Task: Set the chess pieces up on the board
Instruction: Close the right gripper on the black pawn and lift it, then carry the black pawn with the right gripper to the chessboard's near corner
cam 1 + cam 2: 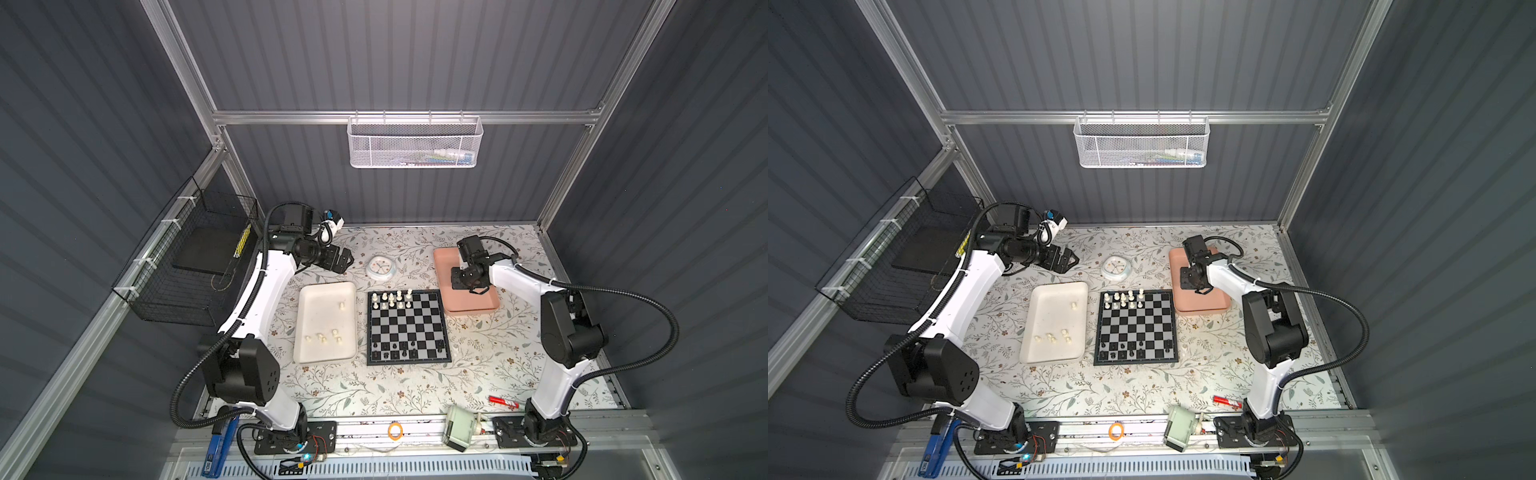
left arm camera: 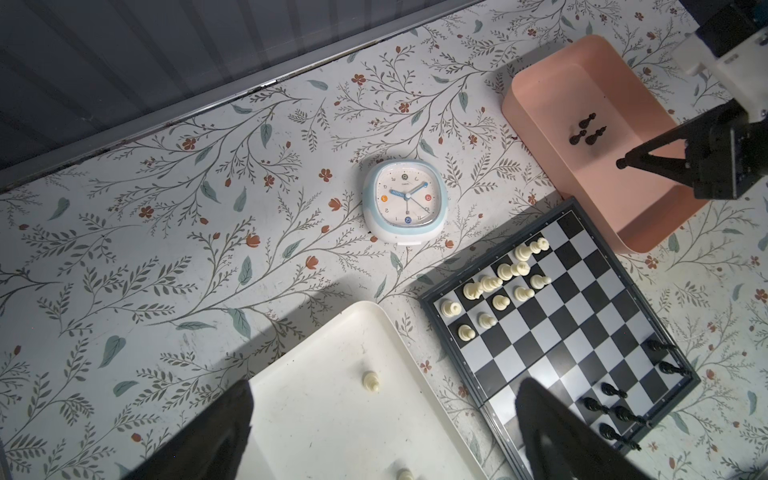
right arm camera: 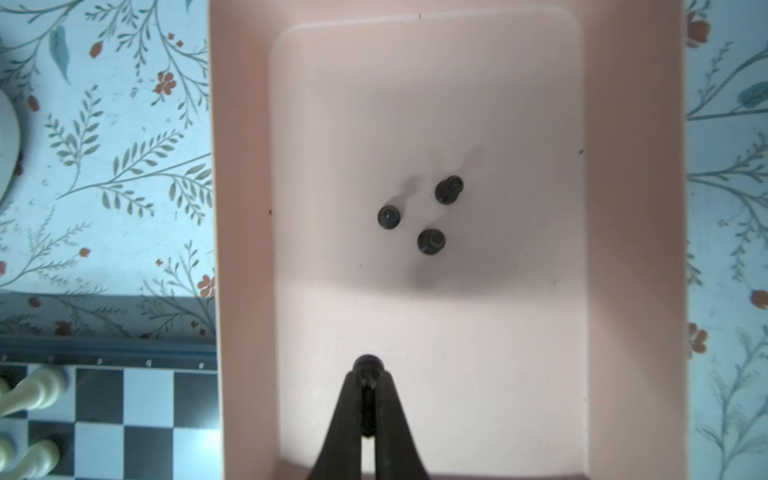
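Board (image 1: 408, 327) is sitting mid tabletop (image 1: 415, 386), cream pieces (image 1: 392, 300) crowding its far-left corner, black pieces (image 1: 399, 350) lining the near rows. White tray (image 1: 308, 299) is lying just left of the board, loose cream pieces (image 1: 324, 336) resting inside. Pink tray (image 1: 440, 259) is sitting just right of the board's far corner, right end effector (image 1: 478, 289) hanging over it. Left end effector (image 1: 346, 261) is hovering near the small clock (image 1: 380, 267), apart from the trays. Red pen (image 1: 503, 402) is lying near the front edge.
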Tool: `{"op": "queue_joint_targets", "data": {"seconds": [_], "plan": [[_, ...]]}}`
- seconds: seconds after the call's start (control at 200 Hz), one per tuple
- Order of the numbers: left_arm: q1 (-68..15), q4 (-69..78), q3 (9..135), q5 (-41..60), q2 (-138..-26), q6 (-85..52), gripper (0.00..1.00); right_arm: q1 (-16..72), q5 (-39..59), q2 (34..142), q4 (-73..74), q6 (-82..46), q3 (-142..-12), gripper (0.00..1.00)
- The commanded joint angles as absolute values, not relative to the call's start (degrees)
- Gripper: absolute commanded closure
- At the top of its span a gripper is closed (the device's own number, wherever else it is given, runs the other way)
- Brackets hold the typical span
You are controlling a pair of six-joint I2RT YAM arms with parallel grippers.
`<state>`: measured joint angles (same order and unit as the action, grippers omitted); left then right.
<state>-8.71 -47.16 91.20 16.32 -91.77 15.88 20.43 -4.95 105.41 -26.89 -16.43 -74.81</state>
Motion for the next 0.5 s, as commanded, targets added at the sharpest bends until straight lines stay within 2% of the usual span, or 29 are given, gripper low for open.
{"op": "queue_joint_targets", "data": {"seconds": [0.0, 0.495], "plan": [[-9.05, -47.2, 90.62, 16.35, -90.48, 15.21, 0.0, 22.41, -6.23, 102.44, -30.29, -15.93, -72.85, 0.95], [-9.1, -46.9, 92.39, 18.06, -91.32, 12.65, 0.0, 35.23, -7.64, 86.77, -36.98, -18.9, -63.2, 0.95]]}}
